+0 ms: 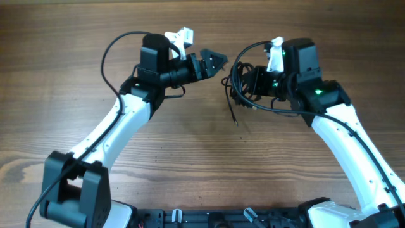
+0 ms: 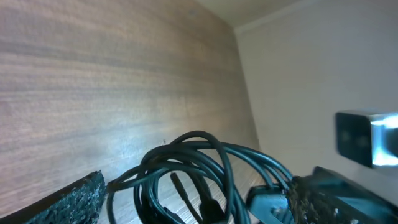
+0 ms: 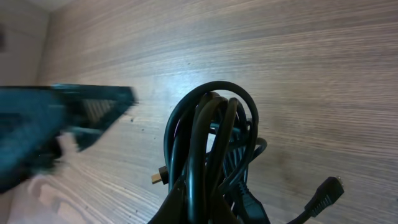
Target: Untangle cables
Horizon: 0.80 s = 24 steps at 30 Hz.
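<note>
The cables (image 1: 235,77) are a small bundle of thin black loops held above the wooden table, with one loose end hanging down toward the table (image 1: 232,114). My right gripper (image 1: 252,83) is shut on the bundle; in the right wrist view its fingers (image 3: 205,208) pinch several loops (image 3: 211,124), and a black plug (image 3: 326,193) hangs at the right. My left gripper (image 1: 218,62) is open just left of the bundle. In the left wrist view its two fingers (image 2: 199,208) stand on either side of the loops (image 2: 199,155) without closing on them.
The wooden table (image 1: 190,139) lies under both arms. Thicker black arm wires (image 1: 278,109) loop beside the left arm (image 1: 111,50) and by the right arm. A pale wall (image 2: 311,74) borders the table's far edge. The left gripper shows blurred in the right wrist view (image 3: 62,118).
</note>
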{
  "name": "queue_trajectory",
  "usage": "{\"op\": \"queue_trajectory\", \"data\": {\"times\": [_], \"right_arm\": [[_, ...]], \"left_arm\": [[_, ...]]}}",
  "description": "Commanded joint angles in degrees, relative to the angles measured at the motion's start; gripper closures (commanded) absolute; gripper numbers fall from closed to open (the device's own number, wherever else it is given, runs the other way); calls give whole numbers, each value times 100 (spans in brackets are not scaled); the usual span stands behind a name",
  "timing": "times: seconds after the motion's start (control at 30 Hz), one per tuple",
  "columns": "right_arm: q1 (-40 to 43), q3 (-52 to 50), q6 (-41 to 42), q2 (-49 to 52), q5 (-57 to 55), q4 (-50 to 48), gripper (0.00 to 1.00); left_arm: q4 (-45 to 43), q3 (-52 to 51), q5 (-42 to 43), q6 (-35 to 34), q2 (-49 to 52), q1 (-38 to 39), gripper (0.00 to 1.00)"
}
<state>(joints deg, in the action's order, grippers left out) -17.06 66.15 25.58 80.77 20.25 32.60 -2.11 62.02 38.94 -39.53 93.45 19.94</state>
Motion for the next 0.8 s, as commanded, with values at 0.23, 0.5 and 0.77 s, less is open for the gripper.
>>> {"op": "queue_trajectory", "data": {"times": [0.23,0.5,0.77], "right_arm": [[-79,92,55,39,280,-26,96],[-79,92,57,39,306,-15,96],[-79,92,48,39,372,-4,96]], "left_arm": [[-26,68,-243,-37,280,426,9],[39,68,-415,-13,385,538,27],[-70,68,-605,-17,546,745,24]]}}
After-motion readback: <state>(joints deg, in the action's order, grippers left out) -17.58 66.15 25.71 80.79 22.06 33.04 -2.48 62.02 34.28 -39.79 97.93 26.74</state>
